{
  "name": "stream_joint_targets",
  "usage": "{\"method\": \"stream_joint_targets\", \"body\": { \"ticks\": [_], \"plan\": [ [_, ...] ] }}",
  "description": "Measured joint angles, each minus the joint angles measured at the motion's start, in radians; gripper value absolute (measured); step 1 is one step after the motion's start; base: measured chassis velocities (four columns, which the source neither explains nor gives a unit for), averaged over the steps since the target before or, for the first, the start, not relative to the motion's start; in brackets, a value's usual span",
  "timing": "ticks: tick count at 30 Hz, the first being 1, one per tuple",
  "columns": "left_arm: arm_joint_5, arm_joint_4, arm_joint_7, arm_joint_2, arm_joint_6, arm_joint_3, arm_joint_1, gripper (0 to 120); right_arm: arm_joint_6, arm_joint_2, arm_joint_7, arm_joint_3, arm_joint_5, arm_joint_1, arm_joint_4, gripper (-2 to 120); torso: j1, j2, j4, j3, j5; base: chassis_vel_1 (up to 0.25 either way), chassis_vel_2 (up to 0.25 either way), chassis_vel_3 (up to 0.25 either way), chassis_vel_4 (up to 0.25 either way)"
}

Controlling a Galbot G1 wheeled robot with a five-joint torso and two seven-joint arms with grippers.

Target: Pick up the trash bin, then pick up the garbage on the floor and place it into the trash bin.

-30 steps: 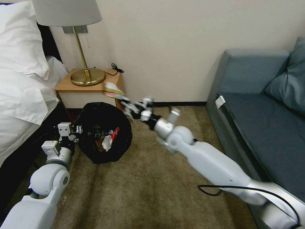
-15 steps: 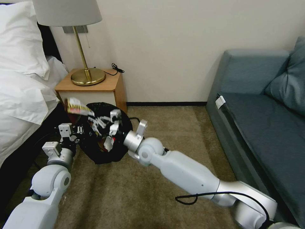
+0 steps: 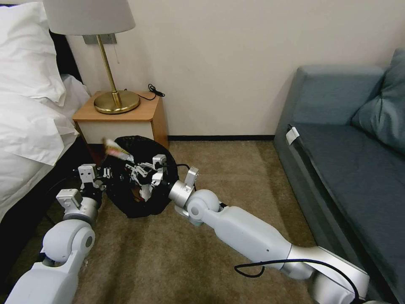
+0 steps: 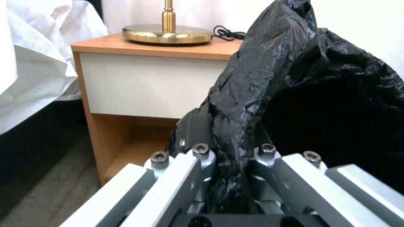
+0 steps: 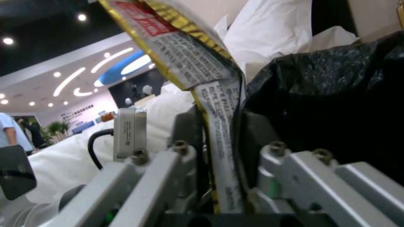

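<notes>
Now right end effector (image 3: 131,164) releases wrapper (image 3: 114,148) over trash bin (image 3: 162,198); left end effector (image 4: 229,164) clamps bin rim.

**Hidden, cropped, blurred**

Trash bin (image 3: 141,198): white body fully hidden under black bag; inside mostly blocked by right gripper (image 3: 131,167), contents can't be told apart. Wrapper (image 3: 114,149) blurred in head view; top cut off by frame edge in right wrist view, lower end hidden betw. the fingers (image 5: 191,132). Left gripper (image 4: 231,176) fingertips buried in bag folds (image 4: 252,94). Lamp (image 3: 90,17) shade cropped at top; sofa (image 3: 350,139) cut off at right.
</notes>
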Motion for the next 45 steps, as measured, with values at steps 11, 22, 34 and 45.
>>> {"method": "stream_joint_targets", "body": {
  "ticks": [11, 22, 34, 45],
  "plan": [
    [0.002, 0.000, -0.001, -0.008, 0.000, 0.000, 0.005, 4, 0.000, -0.001, 0.003, 0.007, -0.006, -0.004, 0.005, 63, 0.000, 0.000, 0.0000, 0.000, 0.0000, 0.000, 0.000, 0.000, 0.000],
    [-0.007, 0.003, -0.007, -0.023, -0.003, -0.013, 0.015, 4, 0.000, 0.003, 0.026, 0.045, -0.028, -0.016, 0.016, 99, 0.000, 0.000, 0.0001, 0.000, 0.0000, 0.000, 0.000, 0.000, 0.000],
    [-0.201, 0.047, -0.091, -0.105, 0.000, -0.052, 0.019, 4, -0.001, -0.081, 0.050, 0.216, -0.039, -0.015, 0.041, 100, 0.000, 0.000, 0.0001, 0.000, 0.0002, 0.000, 0.000, 0.000, 0.000],
    [-0.367, 0.189, -0.140, -0.182, -0.020, -0.077, -0.027, 4, -0.001, -0.194, 0.039, 0.333, -0.037, -0.079, 0.060, 100, 0.000, 0.000, -0.0003, 0.000, -0.0002, 0.000, 0.000, 0.000, 0.000]
  ]
}}
